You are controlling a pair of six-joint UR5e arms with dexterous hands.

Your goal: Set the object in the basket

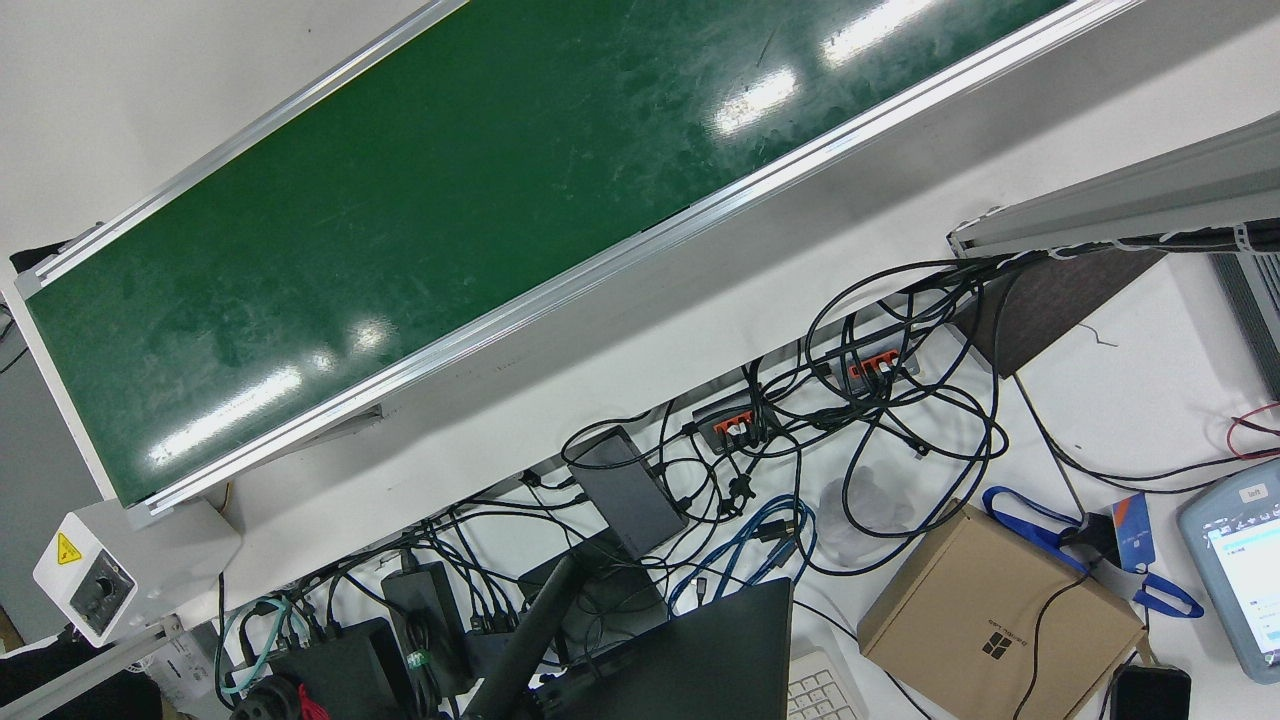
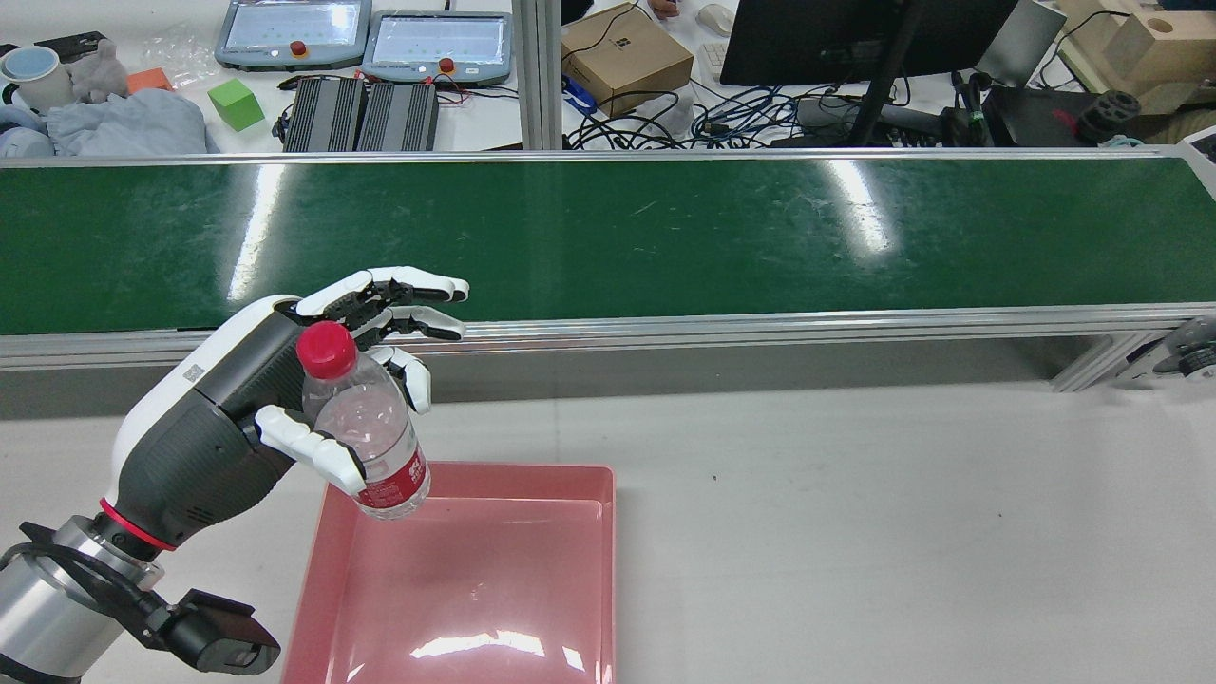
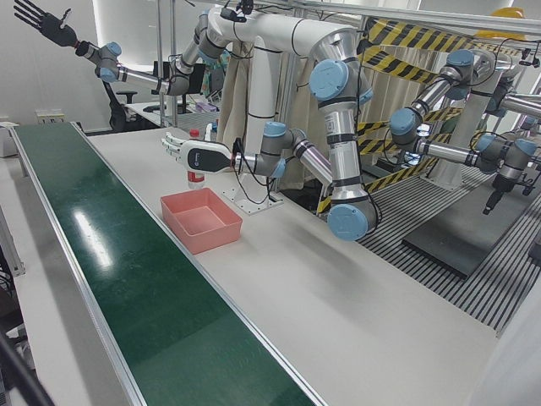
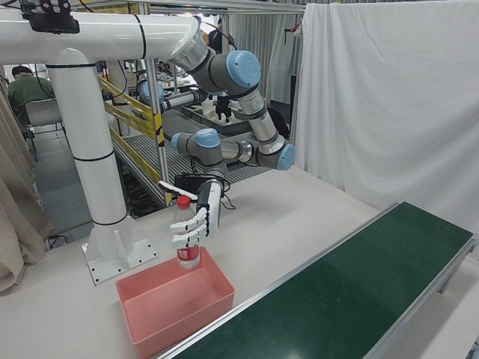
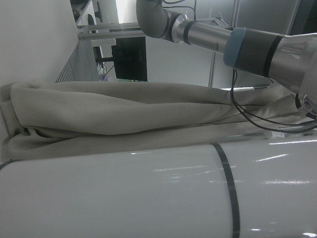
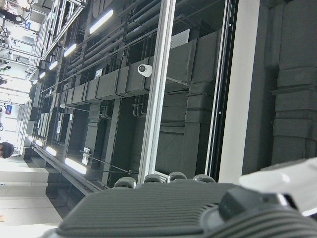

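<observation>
My left hand (image 2: pixel 237 408) is shut on a clear water bottle (image 2: pixel 366 432) with a red cap and red label. The thumb and lower fingers wrap it, and the upper fingers point out toward the belt. The bottle is tilted, with its bottom just above the far left corner of the pink basket (image 2: pixel 608 570). The left-front view shows the hand (image 3: pixel 199 154) holding the bottle (image 3: pixel 195 173) above the basket (image 3: pixel 221 235), and so does the right-front view (image 4: pixel 200 218). My right hand (image 3: pixel 38 21) is raised high and far off with its fingers spread, holding nothing.
The green conveyor belt (image 2: pixel 608 237) runs across the table just beyond the basket and carries nothing. Its metal rail (image 2: pixel 760 328) edges the white table (image 2: pixel 855 532). Beyond the belt are desks with cables, boxes and tablets.
</observation>
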